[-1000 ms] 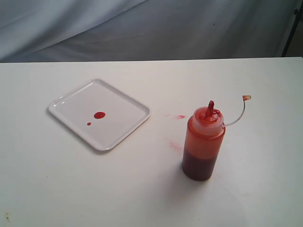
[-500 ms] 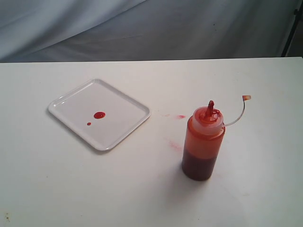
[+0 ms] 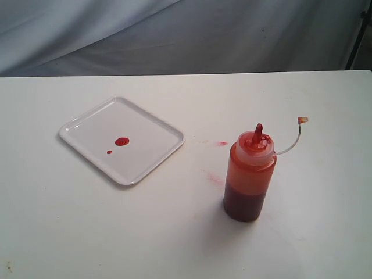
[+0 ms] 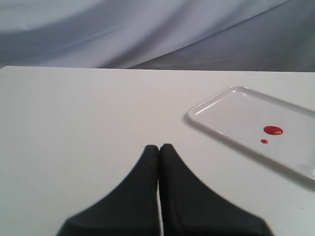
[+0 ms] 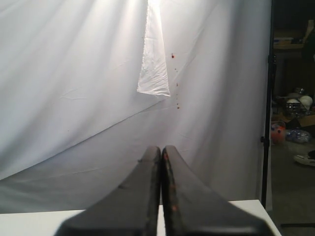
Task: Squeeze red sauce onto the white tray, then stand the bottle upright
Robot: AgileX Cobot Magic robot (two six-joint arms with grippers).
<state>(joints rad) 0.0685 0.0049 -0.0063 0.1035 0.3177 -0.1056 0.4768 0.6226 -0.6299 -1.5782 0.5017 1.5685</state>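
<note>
1. We see the white tray (image 3: 139, 119) lying flat on the worktop (image 3: 70, 226), on the left side of the exterior view, one corner turned toward the camera.
2. The tray holds the red sauce (image 3: 122, 141) as 1 small round glossy blob near its middle, with 1 tinier dot (image 3: 108, 152) just beside it; the left wrist view shows both too.
3. The bottle (image 3: 249, 174) stands upright on the worktop, well apart from the tray, on the right side of the exterior view.
4. Inside the bottle, dark red sauce fills the lower part; the plastic above it is tinted orange-red.
5. Its red nozzle (image 3: 258, 129) points up, uncapped; the cap (image 3: 302, 120) hangs off to the side on a thin curved tether (image 3: 294, 144).
6. Faint pinkish smears (image 3: 221, 143) mark the worktop between tray and bottle.
7. The left claw (image 4: 159, 147) is pressed together on nothing, above bare worktop and near the tray's edge.
8. The right claw (image 5: 162, 150) is pressed together too, empty, facing the pale cloth (image 5: 74, 98) behind the worktop.
9. Neither claw touches the bottle or the tray.
</note>
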